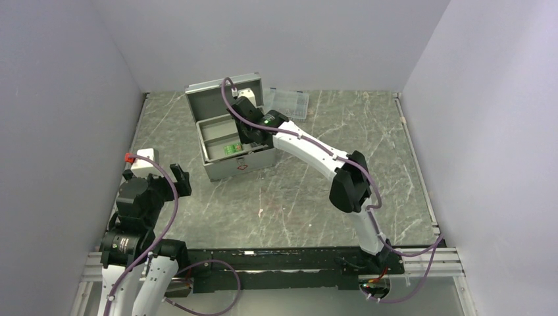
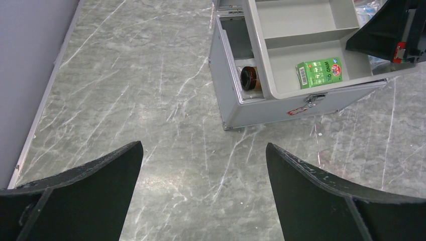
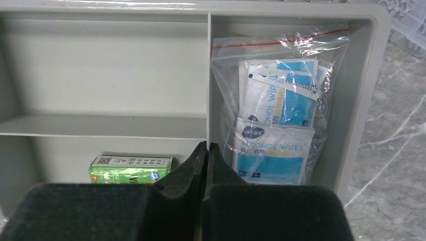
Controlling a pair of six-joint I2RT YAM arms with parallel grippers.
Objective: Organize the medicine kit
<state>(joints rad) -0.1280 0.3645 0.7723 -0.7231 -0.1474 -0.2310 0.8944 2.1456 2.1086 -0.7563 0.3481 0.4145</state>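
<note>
1 holding tray: R claw (image 3: 206,146) pinched over medicine kit (image 1: 237,168); L claw (image 2: 203,147) spread.

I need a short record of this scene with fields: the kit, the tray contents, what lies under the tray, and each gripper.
kit: medicine kit, lid open, grey tray held on top
tray contents: green box; bag of alcohol wipes in another compartment
under tray: dark bottle inside the kit
right gripper: shut on the tray divider
left gripper: open, over the table, apart from the kit
behind kit: clear plastic case
</note>
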